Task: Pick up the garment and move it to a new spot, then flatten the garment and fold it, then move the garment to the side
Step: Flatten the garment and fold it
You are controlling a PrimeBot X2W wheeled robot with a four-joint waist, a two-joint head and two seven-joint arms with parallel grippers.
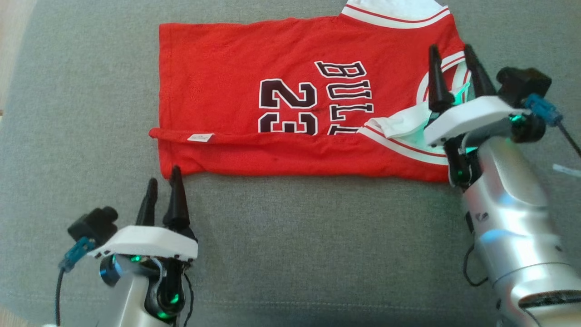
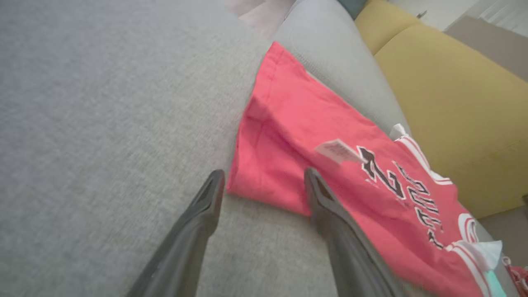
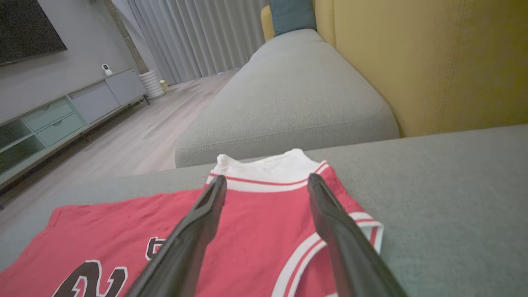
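Across the grey fabric sofa seat [image 1: 295,240]: a red mesh basketball jersey [image 1: 218,77] with white trim and dark lettering lies flat, hem toward the robot's left, shoulders toward its right.
Near flap [image 1: 281,156]: the long edge closest to the robot is turned over onto the body, with a small white label [image 1: 200,137] showing on it.
Left end effector [image 1: 164,176]: fingers spread, holding nothing, tips just at the near hem corner.
Right end effector [image 1: 450,47]: fingers spread, empty, poised over the armhole trim at the shoulder end; contact cannot be told.
Step, as judged: folding under way, one lengthwise fold laid.
Doing it well: pinch matching corners at both ends, take every layer, lift level and carry across together so the crease runs straight; avoid dragging the laid flap open.
Beyond: a yellow back cushion [image 3: 433,62] behind the seat.
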